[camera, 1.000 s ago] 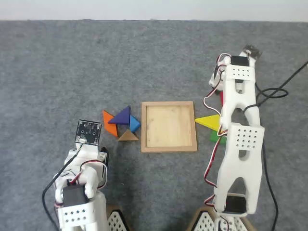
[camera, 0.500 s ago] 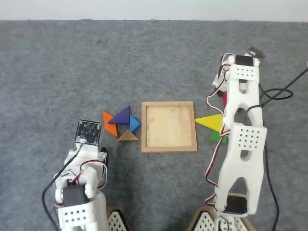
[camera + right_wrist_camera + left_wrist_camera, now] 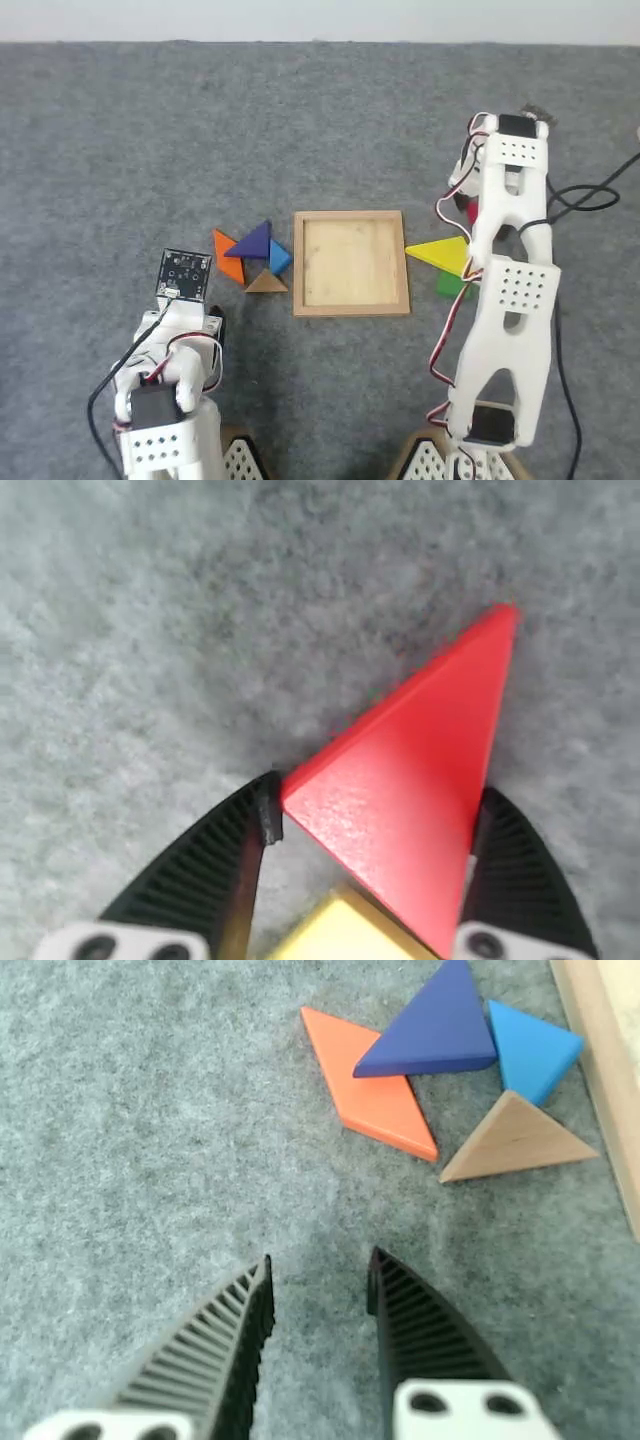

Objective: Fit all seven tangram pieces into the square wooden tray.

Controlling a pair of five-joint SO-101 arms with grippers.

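The square wooden tray (image 3: 350, 302) lies in the middle of the grey mat with nothing in it. Just beside it on one side lie an orange parallelogram (image 3: 227, 256), a purple triangle (image 3: 254, 241), a blue triangle (image 3: 279, 257) and a wood-coloured triangle (image 3: 266, 283). On its other side are a yellow triangle (image 3: 438, 253) and a green piece (image 3: 449, 284), half hidden by the right arm. My right gripper (image 3: 375, 805) is shut on the red triangle (image 3: 410, 810), one finger touching each side. My left gripper (image 3: 320, 1265) stands open over bare mat, short of the orange parallelogram (image 3: 370, 1100).
The grey mat (image 3: 150, 130) covers the whole table. A black cable (image 3: 590, 195) loops beside the right arm. The left arm's base (image 3: 165, 430) sits near the front edge.
The right arm has shifted slightly to the right and away from the tray, and the red triangle appears to have moved with it. The left arm has kept still.
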